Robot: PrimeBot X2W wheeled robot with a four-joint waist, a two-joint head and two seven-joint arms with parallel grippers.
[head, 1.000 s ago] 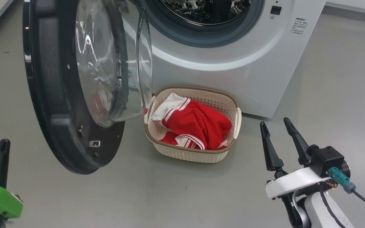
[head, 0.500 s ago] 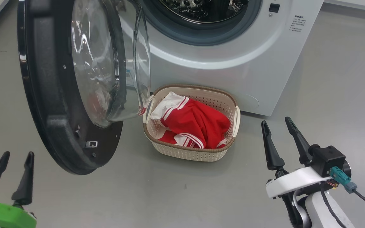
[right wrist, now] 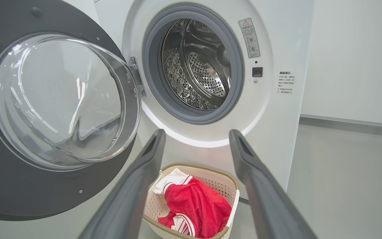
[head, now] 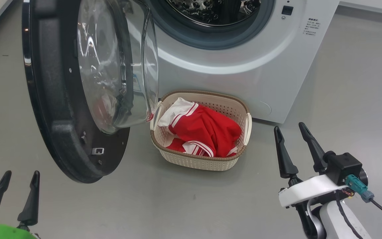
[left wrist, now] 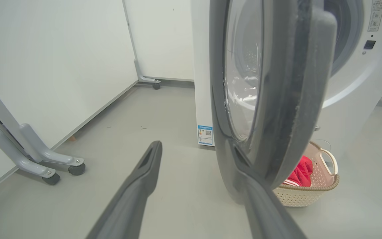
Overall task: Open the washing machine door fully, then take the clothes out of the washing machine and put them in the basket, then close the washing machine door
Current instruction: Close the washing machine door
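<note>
While scanning from the left, seeing the left gripper (head: 21, 176) hanging low, jaws spread, empty. Finding the washing machine door (head: 55, 109) standing open, a blue label (left wrist: 205, 134) with QR code beyond it, print unreadable. Noting the clothes (head: 207, 129) lying in the basket (head: 194, 162) before the washing machine (head: 227, 76); warning sticker (right wrist: 249, 38) and small print (head: 312, 27) illegible. Seeing the right gripper (head: 288, 127) hanging, jaws apart, empty.
</note>
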